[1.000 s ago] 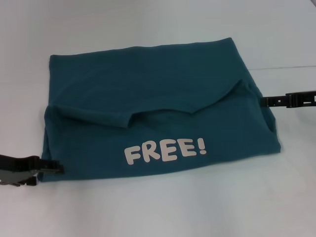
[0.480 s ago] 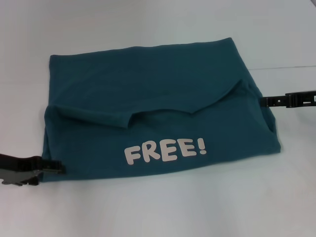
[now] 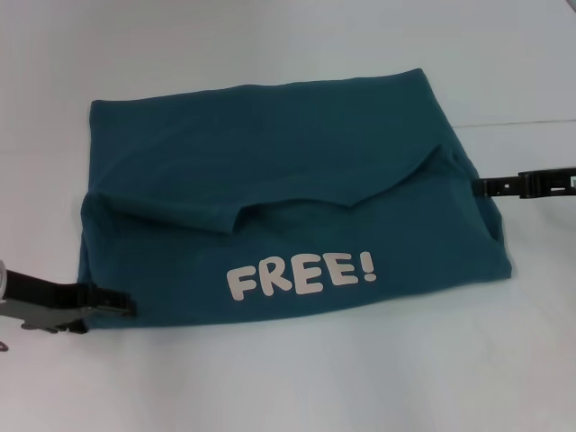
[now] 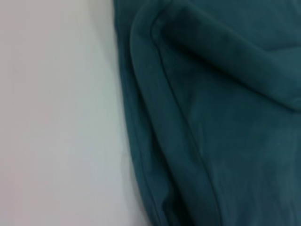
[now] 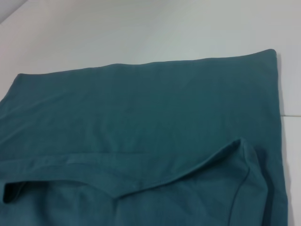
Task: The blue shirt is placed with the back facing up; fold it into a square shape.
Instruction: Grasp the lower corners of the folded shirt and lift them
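One blue shirt (image 3: 288, 207) lies on the white table (image 3: 288, 378), folded into a rough rectangle that fills the middle of the head view. Its near half shows the front, with one line of white "FREE!" lettering (image 3: 301, 274) facing up. The far half is plain cloth, and its edge dips in a curved flap across the middle, with a small notch left of centre. One faint seam line in the table surface runs off to the right behind the shirt.

Two grippers are in view, one at each side. The left gripper (image 3: 115, 304) sits low at the shirt's near left corner, its dark tip touching or just over the cloth edge; whether its claw is spread or pinching the fabric cannot be told from here. The right gripper (image 3: 486, 186) reaches in level from the right and hovers above the shirt's right edge near the end of the flap; its claw state is likewise unclear.

The left wrist view shows layered hems of the shirt (image 4: 211, 117) beside bare table. The right wrist view shows the plain far half (image 5: 141, 117) and the curved flap edge.
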`<state>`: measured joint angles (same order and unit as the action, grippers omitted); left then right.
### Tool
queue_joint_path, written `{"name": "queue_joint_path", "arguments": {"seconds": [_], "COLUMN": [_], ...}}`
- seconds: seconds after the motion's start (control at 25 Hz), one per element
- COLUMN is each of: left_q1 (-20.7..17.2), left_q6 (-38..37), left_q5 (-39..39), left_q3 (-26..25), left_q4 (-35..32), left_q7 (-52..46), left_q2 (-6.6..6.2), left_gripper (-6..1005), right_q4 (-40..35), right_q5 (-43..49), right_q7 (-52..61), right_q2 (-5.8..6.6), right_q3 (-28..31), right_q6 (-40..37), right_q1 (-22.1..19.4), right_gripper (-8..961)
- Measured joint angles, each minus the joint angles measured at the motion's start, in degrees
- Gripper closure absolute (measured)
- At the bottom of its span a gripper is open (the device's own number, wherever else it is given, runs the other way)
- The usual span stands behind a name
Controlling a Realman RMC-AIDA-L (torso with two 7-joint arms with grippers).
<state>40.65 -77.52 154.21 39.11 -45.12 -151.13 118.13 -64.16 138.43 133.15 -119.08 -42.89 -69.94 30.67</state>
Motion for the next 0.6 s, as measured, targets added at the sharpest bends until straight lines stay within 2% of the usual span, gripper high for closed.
{"name": "queue_joint_path", "arguments": {"seconds": [0.4,0.6], "left_q1": [0.5,0.6], "left_q6": [0.4,0.3], "left_q5": [-0.4,-0.4], "left_q3": [0.0,0.0], "left_q4": [0.3,0.1], "left_q7": [3.1,4.5], "left_q2": [0.15,0.55], "left_gripper": [200,385], "right_q4": [-0.1,-0.2], "right_q5": [0.0,0.0], "right_q7": [0.1,0.4], "right_q2": [-0.29,-0.36], "right_q3": [0.0,0.0], "right_q6": [-0.2,-0.3], "right_q1": [-0.1,-0.3], "right_gripper": [31,33]}}
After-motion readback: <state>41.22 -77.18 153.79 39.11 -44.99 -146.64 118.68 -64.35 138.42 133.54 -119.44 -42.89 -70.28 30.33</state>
